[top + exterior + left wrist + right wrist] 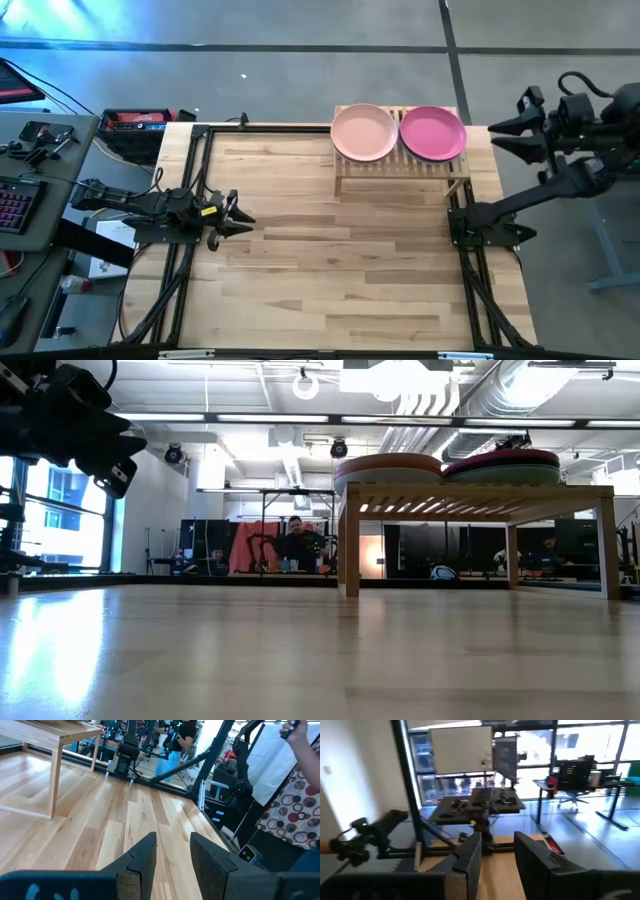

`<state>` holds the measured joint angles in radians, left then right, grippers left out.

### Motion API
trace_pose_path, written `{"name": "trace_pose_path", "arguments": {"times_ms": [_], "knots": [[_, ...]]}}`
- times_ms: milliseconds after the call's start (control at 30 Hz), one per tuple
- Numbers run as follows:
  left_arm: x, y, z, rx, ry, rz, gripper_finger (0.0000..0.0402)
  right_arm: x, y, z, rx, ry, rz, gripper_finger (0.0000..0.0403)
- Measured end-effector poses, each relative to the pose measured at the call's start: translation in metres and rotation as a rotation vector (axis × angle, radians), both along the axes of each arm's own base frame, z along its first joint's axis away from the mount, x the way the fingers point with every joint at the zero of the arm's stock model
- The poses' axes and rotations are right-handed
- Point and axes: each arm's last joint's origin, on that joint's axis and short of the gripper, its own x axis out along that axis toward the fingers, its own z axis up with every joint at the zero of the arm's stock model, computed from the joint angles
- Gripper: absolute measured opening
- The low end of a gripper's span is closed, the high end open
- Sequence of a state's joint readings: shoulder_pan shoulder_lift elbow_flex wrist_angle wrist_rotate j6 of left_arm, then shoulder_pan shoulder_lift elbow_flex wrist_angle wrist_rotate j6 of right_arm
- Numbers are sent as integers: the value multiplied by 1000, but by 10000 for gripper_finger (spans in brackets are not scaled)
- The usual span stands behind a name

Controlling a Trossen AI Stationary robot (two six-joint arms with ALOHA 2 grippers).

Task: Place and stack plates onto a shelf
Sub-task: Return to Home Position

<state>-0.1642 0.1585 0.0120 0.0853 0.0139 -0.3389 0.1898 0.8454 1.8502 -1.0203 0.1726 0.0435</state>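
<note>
The bamboo shelf (400, 172) (480, 495) stands on its legs at the table's far edge, right of centre. Two stacks of plates rest on it side by side, a peach plate (364, 132) (388, 463) topping the left one and a magenta plate (432, 133) (505, 458) the right one. The plates below them barely show at the stack edges. My left gripper (240, 215) (173, 855) is open and empty above the table's left part. My right gripper (492, 135) (497, 852) is open and empty, raised beyond the table's right edge, level with the shelf.
Black frame rails (195, 180) run along the table's left and right edges. A side desk with a keyboard and tools (30, 150) stands off the left edge. A person in a black shirt and jeans stands beyond the right edge. Bare tabletop (340, 270) lies in front of the shelf.
</note>
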Motion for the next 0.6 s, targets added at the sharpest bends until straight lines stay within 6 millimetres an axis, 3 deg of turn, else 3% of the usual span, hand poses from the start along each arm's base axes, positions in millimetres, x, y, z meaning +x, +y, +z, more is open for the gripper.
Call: {"name": "trace_pose_path", "arguments": {"times_ms": [200,600], "knots": [[0,0,0,0,0,0,108,-7,-2,-29,-1,-10,-34,103],[0,0,0,0,-3,0,108,-10,0,-138,34,-203,53,103]]}}
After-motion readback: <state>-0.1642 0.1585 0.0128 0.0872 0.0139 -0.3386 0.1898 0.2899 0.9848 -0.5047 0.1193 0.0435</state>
